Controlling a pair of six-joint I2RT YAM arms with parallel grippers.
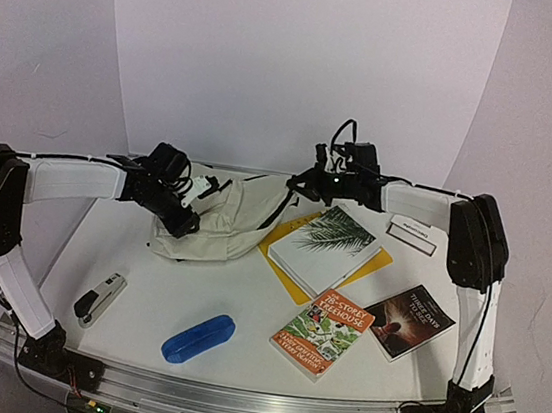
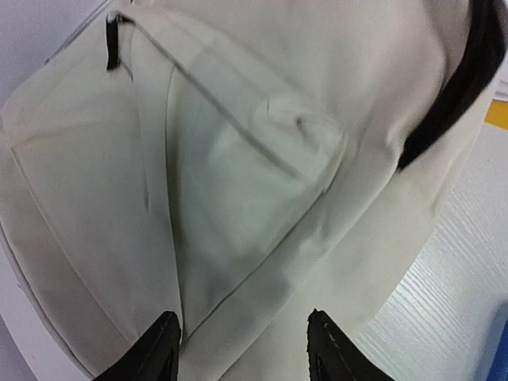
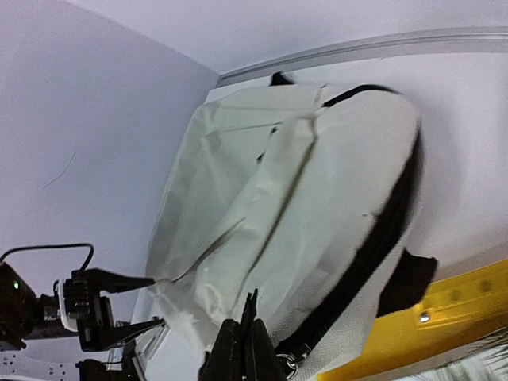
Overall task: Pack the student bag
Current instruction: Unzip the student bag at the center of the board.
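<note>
on the far left of the white table (image 1: 245,298), near the front, we see a grey and black stapler (image 1: 100,299) lying flat. a bit to its right lies a blue pencil case (image 1: 198,337), also near the front edge. further back, the left gripper (image 2: 242,353) reaches in from the left to the left end of the student bag (image 1: 224,222). its two black fingers (image 2: 159,353) stand apart with a fair gap, and the cream cloth of the bag is right in front of them. we cannot tell if they touch it. the bag lies slumped on its side at the back middle of the table, between the two grippers. a black strap (image 3: 397,206) runs along its right edge. the right gripper (image 3: 252,305) is at the top right end of the bag with its fingers pressed tight together. we cannot tell if a bit of the bag is pinched in them. just beside the bag on the right lies a yellow folder (image 1: 283,273) with a white book (image 1: 332,246) with a palm leaf on top of it. nearer the front lies a treehouse book (image 1: 322,331), then a dark book (image 1: 409,321) to its right. at the back right sits a small white box (image 1: 413,233).
</note>
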